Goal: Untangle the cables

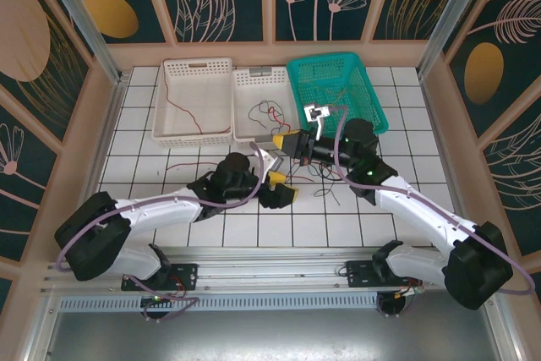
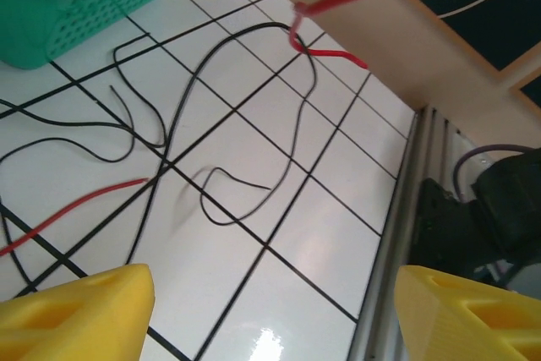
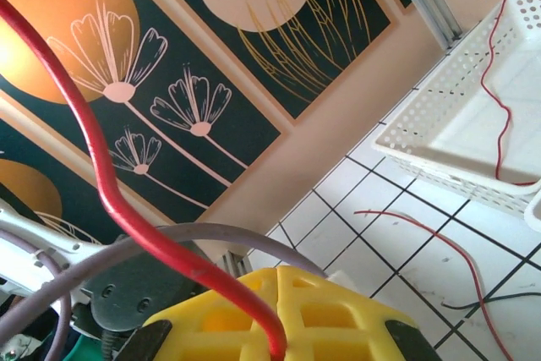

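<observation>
right gripper (image 3: 275, 331): closed, yellow fingers pinching red cable (image 3: 110, 200).
left gripper (image 2: 275, 298): jaws wide apart, nothing between, low over tiled table (image 2: 321, 243).
black cables (image 2: 211, 82): loosely curled on tiles under left gripper, near green basket (image 2: 76, 6).
second red wire (image 1: 190, 116): lying in leftmost white basket (image 1: 196, 65), one end reaching up to back rim.

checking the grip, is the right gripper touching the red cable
Touching: the right wrist view shows the red cable running into the shut right gripper.
</observation>
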You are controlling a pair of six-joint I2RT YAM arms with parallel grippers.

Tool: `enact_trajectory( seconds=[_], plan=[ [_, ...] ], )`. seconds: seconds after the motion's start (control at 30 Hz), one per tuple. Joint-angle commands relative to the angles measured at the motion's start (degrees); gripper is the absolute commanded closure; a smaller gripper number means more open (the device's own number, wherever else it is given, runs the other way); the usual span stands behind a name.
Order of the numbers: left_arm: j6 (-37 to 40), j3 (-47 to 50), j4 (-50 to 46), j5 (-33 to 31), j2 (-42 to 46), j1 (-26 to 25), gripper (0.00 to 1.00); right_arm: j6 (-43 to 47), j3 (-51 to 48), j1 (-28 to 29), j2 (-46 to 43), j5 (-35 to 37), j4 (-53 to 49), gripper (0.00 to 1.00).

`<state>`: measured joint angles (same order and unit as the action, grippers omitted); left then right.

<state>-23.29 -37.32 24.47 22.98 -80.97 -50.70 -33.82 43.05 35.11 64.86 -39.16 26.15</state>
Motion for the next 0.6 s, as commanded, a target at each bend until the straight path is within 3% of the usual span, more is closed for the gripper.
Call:
enact_trajectory(
  seconds=[0.0, 0.37, 0.57],
  plan=[
    [4.37, -2.61, -3.75, -3.25, -2.37, -0.32, 0.26, -1.28, 0.0, -0.38, -1.83, -2.05, 3.64, 1.0],
    [7.72, -4.63, -5.25, -7.65, -7.24, -0.39, 0.28, -2.77, 0.06, -0.22, -2.12, -4.21, 5.17, 1.0],
    [8.5, -6.13, -4.34, -8.22, -8.74, -0.36, 0.37, -3.43, 0.28, -0.16, -2.39, -4.81, 5.7, 1.0]
  ],
)
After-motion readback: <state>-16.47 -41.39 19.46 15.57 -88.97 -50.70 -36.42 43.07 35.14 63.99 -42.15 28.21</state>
